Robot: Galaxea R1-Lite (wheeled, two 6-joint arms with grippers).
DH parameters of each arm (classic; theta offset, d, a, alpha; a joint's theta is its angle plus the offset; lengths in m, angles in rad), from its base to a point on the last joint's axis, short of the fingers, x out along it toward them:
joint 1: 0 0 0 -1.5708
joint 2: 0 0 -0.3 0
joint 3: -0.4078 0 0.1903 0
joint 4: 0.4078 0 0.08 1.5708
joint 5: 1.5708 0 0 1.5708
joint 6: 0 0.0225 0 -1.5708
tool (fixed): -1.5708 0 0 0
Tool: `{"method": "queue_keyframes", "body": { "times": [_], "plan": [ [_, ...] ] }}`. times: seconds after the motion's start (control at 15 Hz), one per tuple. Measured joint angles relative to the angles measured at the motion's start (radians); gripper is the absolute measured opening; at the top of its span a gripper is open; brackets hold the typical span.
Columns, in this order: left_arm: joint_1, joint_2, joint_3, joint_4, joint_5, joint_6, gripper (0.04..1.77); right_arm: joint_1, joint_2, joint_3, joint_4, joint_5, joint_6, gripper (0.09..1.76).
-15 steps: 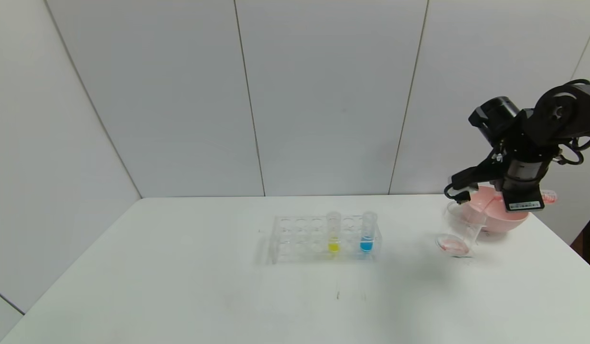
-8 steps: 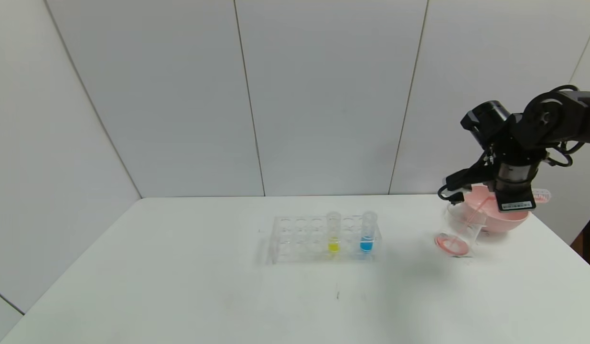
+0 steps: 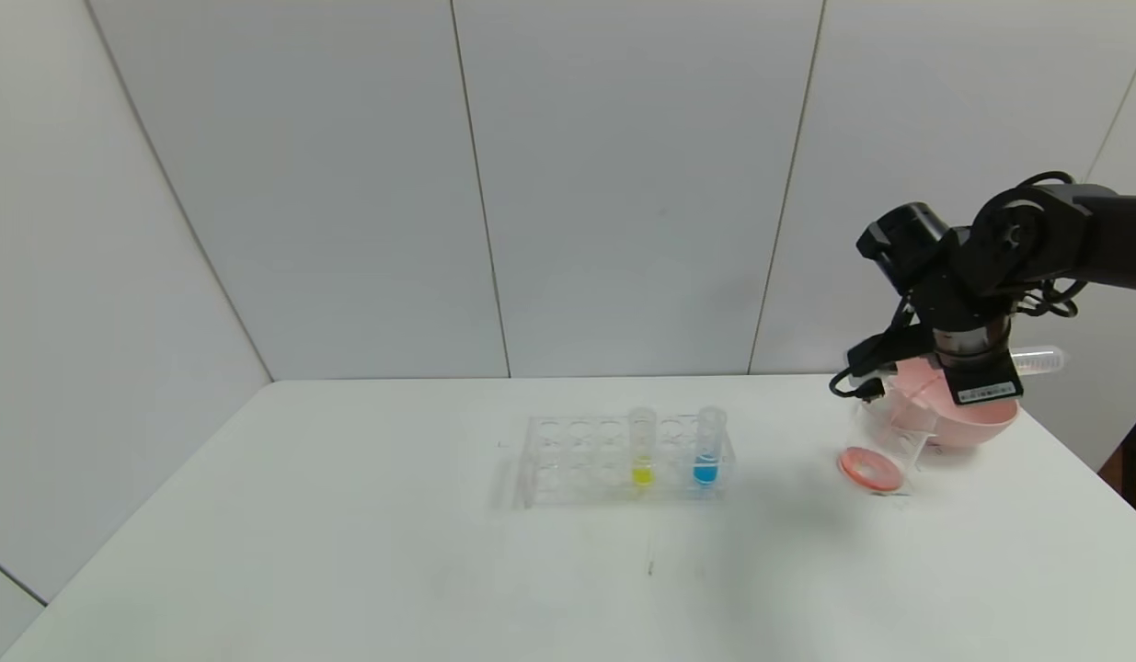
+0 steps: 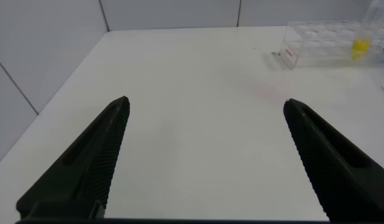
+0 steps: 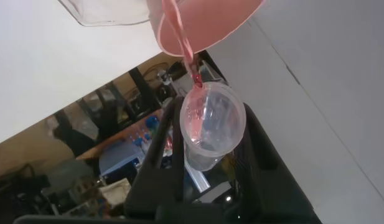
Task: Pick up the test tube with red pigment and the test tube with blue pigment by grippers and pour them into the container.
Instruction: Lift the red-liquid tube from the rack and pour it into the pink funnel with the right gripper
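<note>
My right gripper [image 3: 977, 375] is shut on the test tube with red pigment [image 3: 1037, 359] and holds it tipped on its side above the container [image 3: 885, 439], a clear beaker with a red layer at its bottom. In the right wrist view the tube [image 5: 215, 112] sits between the black fingers [image 5: 170, 124] and a thin red stream runs from its rim. The test tube with blue pigment [image 3: 707, 448] stands in the clear rack [image 3: 568, 460]. My left gripper [image 4: 204, 109] is open and empty over bare table, out of the head view.
A tube with yellow liquid [image 3: 642, 450] stands in the rack left of the blue one. A pink bowl [image 3: 968, 418] sits right behind the beaker, near the table's right edge. The left wrist view shows the rack [image 4: 322, 50] far off.
My right gripper has turned and tipped the tube further. The red layer in the beaker has grown.
</note>
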Motion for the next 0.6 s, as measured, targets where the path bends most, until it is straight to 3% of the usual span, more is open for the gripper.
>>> {"method": "queue_keyframes", "body": {
  "times": [0.6],
  "plan": [
    [0.000,0.000,0.000,0.000,0.000,0.000,1.76,0.030,0.014,-0.028,0.034,-0.076,-0.027,0.52]
  ]
}}
